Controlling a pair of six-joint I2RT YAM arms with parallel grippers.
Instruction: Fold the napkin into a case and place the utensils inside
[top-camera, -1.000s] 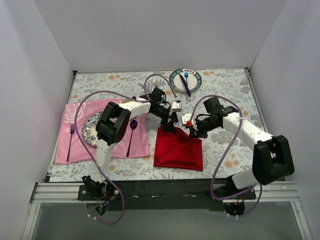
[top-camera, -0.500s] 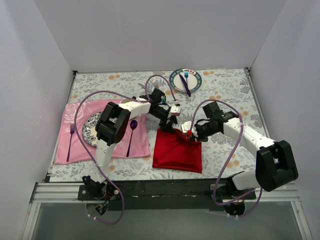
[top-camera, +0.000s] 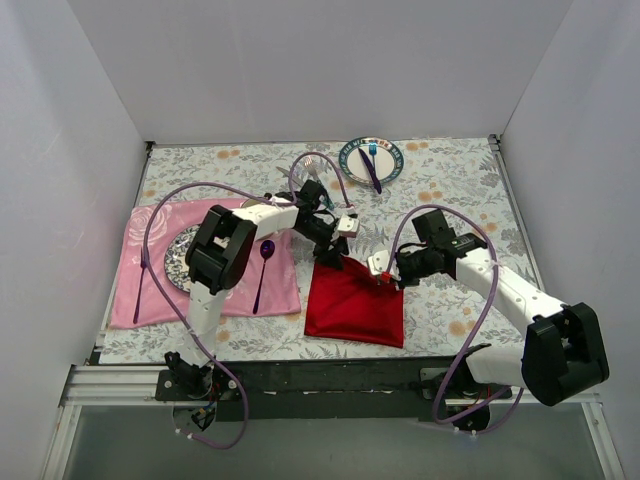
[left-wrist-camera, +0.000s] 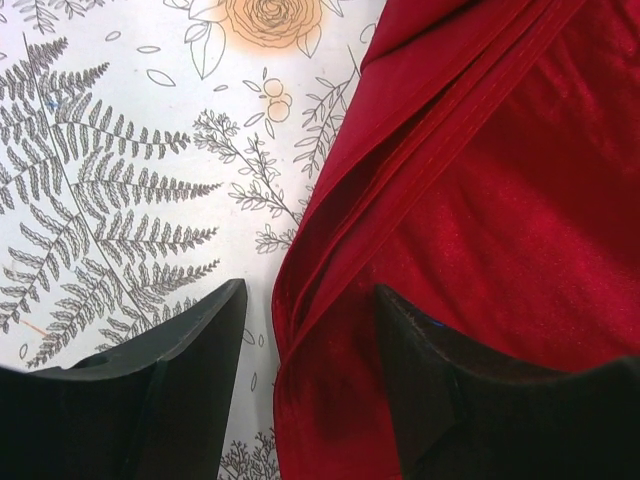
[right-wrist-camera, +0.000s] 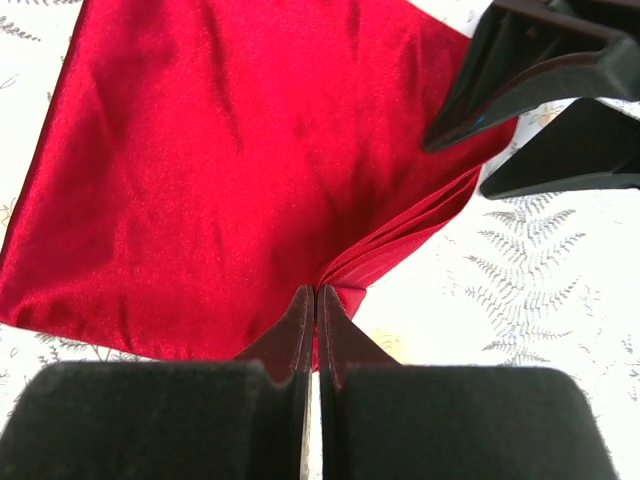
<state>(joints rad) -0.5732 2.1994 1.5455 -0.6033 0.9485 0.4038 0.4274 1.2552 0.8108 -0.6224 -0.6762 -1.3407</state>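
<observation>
**White booth, flowered tabletop**

Plain white panels close in the scene: a back wall (top-camera: 320, 60), a left wall (top-camera: 60, 200) and a right wall (top-camera: 590, 150). The tabletop (top-camera: 450, 190) carries a pale cloth printed with grey ferns and orange roses. A metal rail (top-camera: 110, 385) edges the near side. The light is soft and even.

Right gripper (top-camera: 384, 272), pinched on the far right corner of the napkin (top-camera: 355, 305), now sits closer to the arm bases, with its elbow swung out to the right. The napkin lies in about the same place. Left gripper (left-wrist-camera: 310, 300) jaws stand narrower around the far left hem.
</observation>
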